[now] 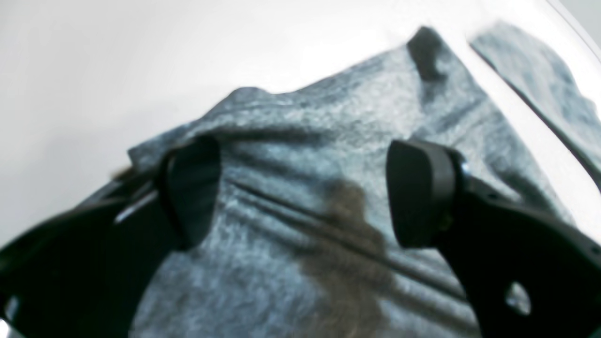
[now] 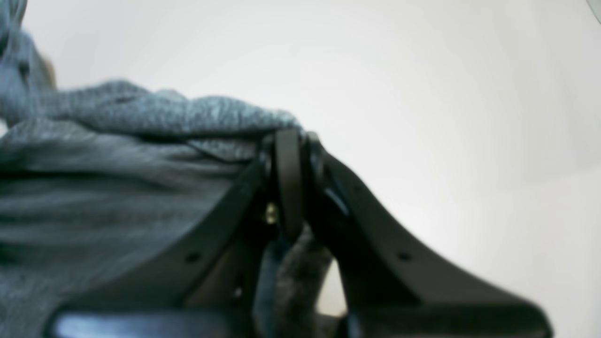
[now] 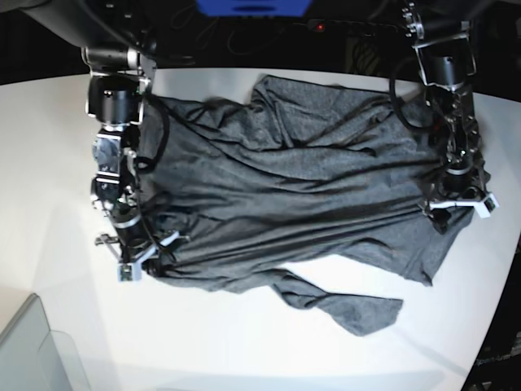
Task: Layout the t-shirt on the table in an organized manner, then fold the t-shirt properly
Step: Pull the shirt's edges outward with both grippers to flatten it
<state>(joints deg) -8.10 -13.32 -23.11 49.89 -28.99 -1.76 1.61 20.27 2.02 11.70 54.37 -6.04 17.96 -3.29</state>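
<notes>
One dark heather-grey knit short-sleeved t-shirt [image 3: 301,179] lies rumpled across one large glossy white table [image 3: 49,163] with a curved edge, and two black arms reach down onto it, one at each end of the cloth. The shirt runs crosswise between the two arms in the base view, creased in long diagonal folds, with one sleeve or corner flap trailing toward the near edge of the table, apart from both arms. The right gripper [image 2: 288,141] sits at that view's left end of the shirt; its wrist view shows the jaws pressed together on a bunched edge of the grey cloth, with fabric heaped on one side of the fingers and a tuft hanging below them. The left gripper [image 1: 300,188] stands at the opposite end with its two black pads [image 1: 420,192] set wide apart, the cloth lying flat and wrinkled beneath the gap; whether the pads touch the fabric cannot be told. A translucent grey bin corner [image 3: 28,350] occupies the near corner of the table in the base view, well apart from the shirt. Dark cables and one blue panel [image 3: 252,6] sit beyond the far edge of the table.
</notes>
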